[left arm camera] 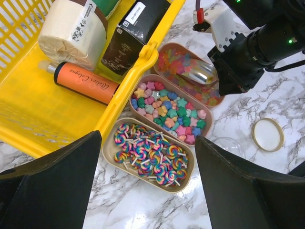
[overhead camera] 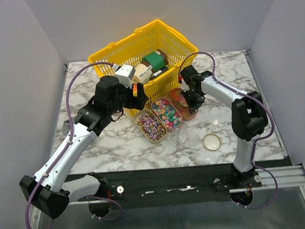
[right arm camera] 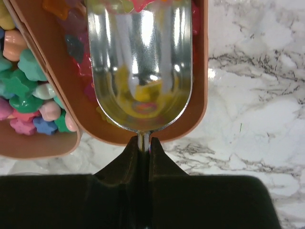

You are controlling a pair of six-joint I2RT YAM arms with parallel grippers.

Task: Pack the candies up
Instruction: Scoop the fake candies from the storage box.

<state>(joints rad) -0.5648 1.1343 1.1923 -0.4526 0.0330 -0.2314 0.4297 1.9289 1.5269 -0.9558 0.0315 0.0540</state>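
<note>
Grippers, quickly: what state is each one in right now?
Left gripper: open, holding nothing.
Right gripper: shut on the handle of the metal scoop, whose bowl sits over the gummy candies.

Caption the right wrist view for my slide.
Right gripper pinching a metal scoop by its handle, its bowl over the tray of translucent candies.

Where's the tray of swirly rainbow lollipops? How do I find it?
Find the big yellow plastic basket. Beside it, in a row of three, the leftmost tan oval tray is the one. Only its sweets are rainbow swirls on white sticks; the middle tray holds pastel stars.
</note>
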